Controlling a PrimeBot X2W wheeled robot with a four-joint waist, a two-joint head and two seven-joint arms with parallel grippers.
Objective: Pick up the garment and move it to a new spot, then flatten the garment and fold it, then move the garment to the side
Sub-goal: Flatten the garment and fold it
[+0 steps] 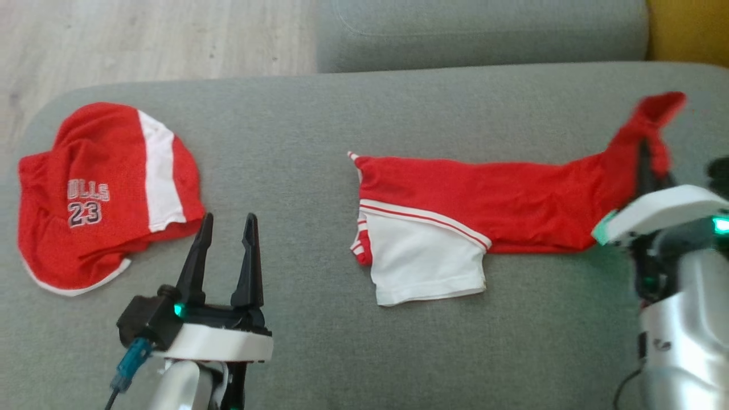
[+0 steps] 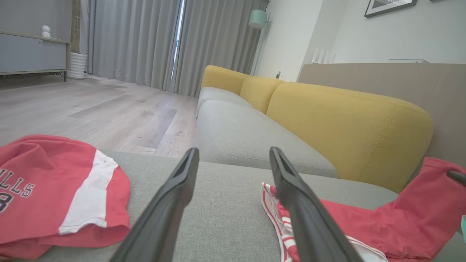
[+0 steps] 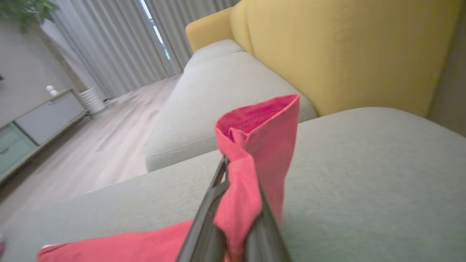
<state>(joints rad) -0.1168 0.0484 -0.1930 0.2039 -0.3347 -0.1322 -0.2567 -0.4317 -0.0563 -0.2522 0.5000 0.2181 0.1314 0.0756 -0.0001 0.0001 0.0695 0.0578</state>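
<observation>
I operate in a home living room: sofa (image 2: 346, 120) at my 12 o'clock, wood floor (image 2: 91, 112) at 11 o'clock, floor-length curtains (image 2: 138, 40), sideboard (image 2: 29, 54), framed picture (image 2: 389, 5).

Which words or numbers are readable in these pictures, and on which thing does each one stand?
"ULLS": on the red jersey at the left; anything before the U is hidden by a fold.
"23": just below it, on the same jersey.
The stretched-out garment in the middle shows no text.
</observation>
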